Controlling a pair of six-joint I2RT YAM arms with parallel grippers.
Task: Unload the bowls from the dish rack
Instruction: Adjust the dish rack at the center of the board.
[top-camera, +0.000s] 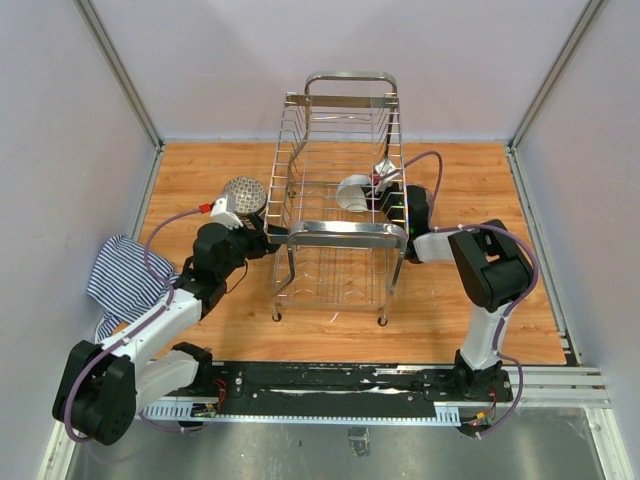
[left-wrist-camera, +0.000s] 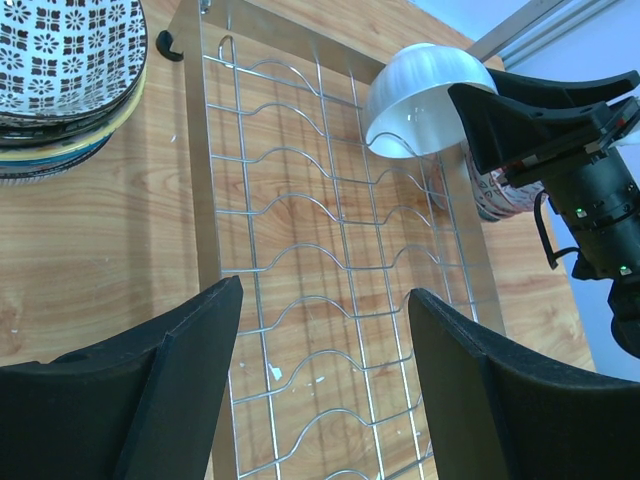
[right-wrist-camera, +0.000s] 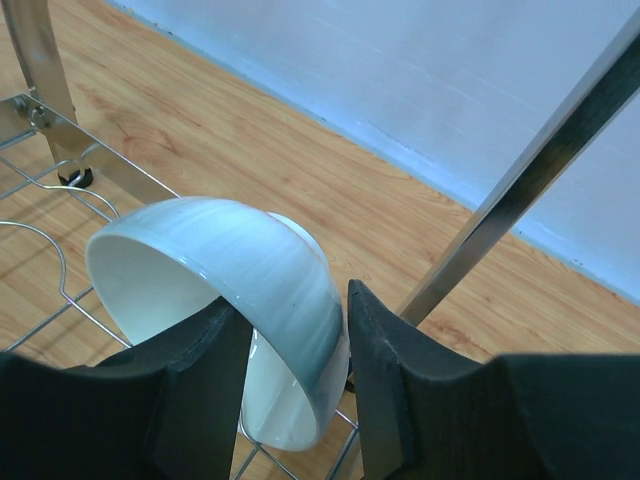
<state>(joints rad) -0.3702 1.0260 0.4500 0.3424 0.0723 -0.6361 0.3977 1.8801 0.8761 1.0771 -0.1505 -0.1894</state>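
The chrome dish rack (top-camera: 344, 231) stands mid-table. A pale blue bowl, white inside (top-camera: 353, 191), stands tilted on the rack's right side. My right gripper (top-camera: 384, 196) is part open around its wall, one finger inside and one outside (right-wrist-camera: 298, 300); the bowl (right-wrist-camera: 250, 255) opens toward the lower left. A second bowl (right-wrist-camera: 283, 405) shows behind it, its reddish speckled outside (left-wrist-camera: 492, 190) visible in the left wrist view. My left gripper (top-camera: 272, 238) is open and empty at the rack's left side, over the wire floor (left-wrist-camera: 325, 290). A stack of dark patterned bowls (top-camera: 243, 196) sits on the table left of the rack.
A striped cloth (top-camera: 120, 275) lies at the table's left edge. The stack of bowls (left-wrist-camera: 60, 70) sits close to the rack's left rail (left-wrist-camera: 193, 150). The rack's tall loop handles rise at its front and back ends. Grey walls enclose the wooden table.
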